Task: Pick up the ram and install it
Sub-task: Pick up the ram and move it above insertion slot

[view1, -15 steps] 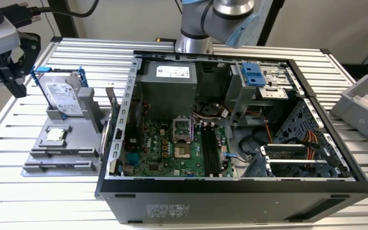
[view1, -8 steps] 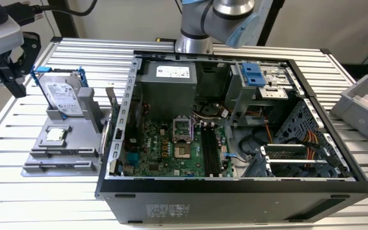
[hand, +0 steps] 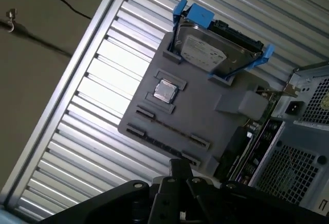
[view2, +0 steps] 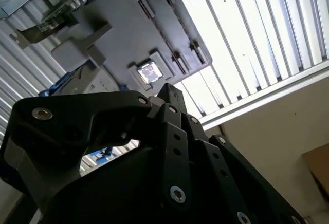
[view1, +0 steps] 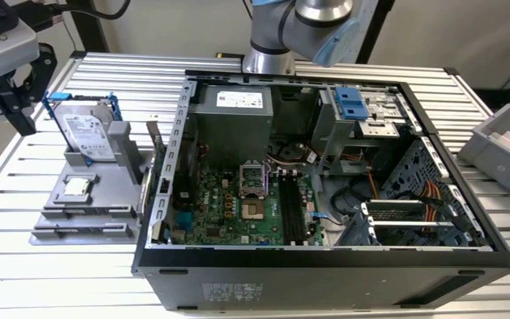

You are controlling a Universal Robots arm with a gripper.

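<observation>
The ram (view1: pixel 156 143) is a thin dark stick standing on edge in a long slotted holder at the front of the grey holder tray (view1: pixel 87 206). My gripper (view1: pixel 20 119) hangs at the exterior view's far left, above the table and well apart from the tray. In both wrist views its black fingers (hand: pixel 180 166) meet at a point (view2: pixel 167 89) with nothing between them. The open computer case (view1: pixel 326 262) holds the motherboard, whose long black memory slots (view1: pixel 291 207) lie bare.
The tray also carries a silver hard drive in a blue frame (view1: pixel 87 129) and a small square processor chip (view1: pixel 78 187). A grey bin (view1: pixel 503 156) with an orange item sits at the exterior view's right. The arm's base (view1: pixel 268 40) rises behind the case.
</observation>
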